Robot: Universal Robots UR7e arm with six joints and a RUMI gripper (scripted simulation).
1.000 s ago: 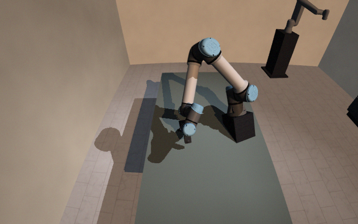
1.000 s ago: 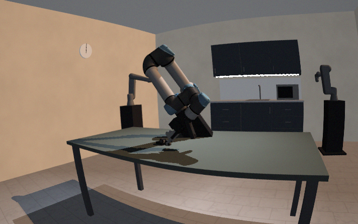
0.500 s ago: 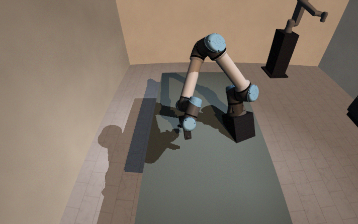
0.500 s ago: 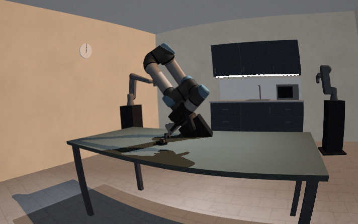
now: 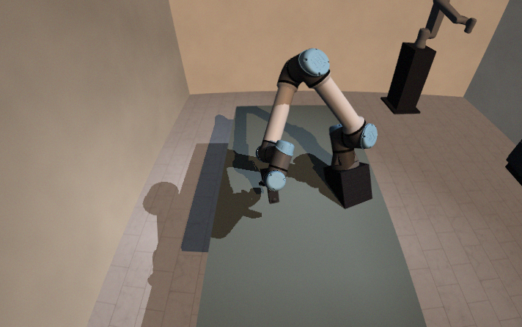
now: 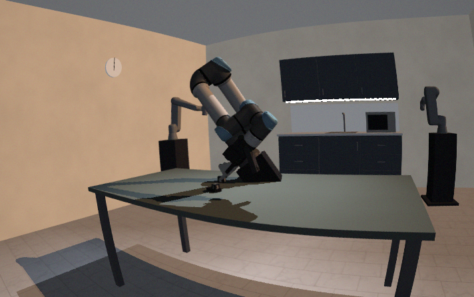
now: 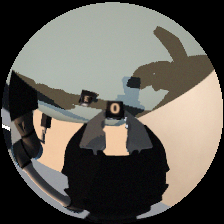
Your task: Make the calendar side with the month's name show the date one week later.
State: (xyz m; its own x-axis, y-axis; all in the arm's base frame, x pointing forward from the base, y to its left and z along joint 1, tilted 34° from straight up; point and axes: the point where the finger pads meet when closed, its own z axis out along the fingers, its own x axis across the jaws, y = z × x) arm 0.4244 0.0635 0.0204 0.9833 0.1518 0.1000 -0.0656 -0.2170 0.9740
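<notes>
Fingers: narrow, closed on the cube marked 0 (image 6: 221, 179) (image 7: 114, 109); I've got it at the tips of the gripper (image 5: 262, 183) (image 6: 223, 176) (image 7: 115, 116).
Held cube: digit faces the wrist cam, reads upright in that view. Cube's out of the calendar tray (image 6: 210, 190), near it, apart from it.
Other cube: a second dark cube (image 6: 214, 186) (image 7: 86, 97) sits at the tray; its digit's too blurred for me to read, and I can't tell if it's flat.
Calendar: on the table (image 5: 308, 250) (image 6: 332, 199) (image 7: 75, 45), closer to the ext. cam than the held cube. Month name n/a at this res., so can't confirm which side is the date side.
Arm: the UR7e (image 5: 280, 122) (image 6: 212, 102) (image 7: 25, 132) is bent, elbow up high, wrist down low over the table; gripper tilted in ext. view.
Top cam: wrist covers most of the gripper; I can't pick out the tray or digits there.
Shadows: arm's shadow falls across the table around the calendar, makes edges hard to read.
Status: one cube out, so both aren't seated yet.

Different from one second ago: now holds black cube (image 6: 221, 178) (image 7: 115, 109) farther away from the calendar (image 6: 214, 188) (image 7: 87, 97).
</notes>
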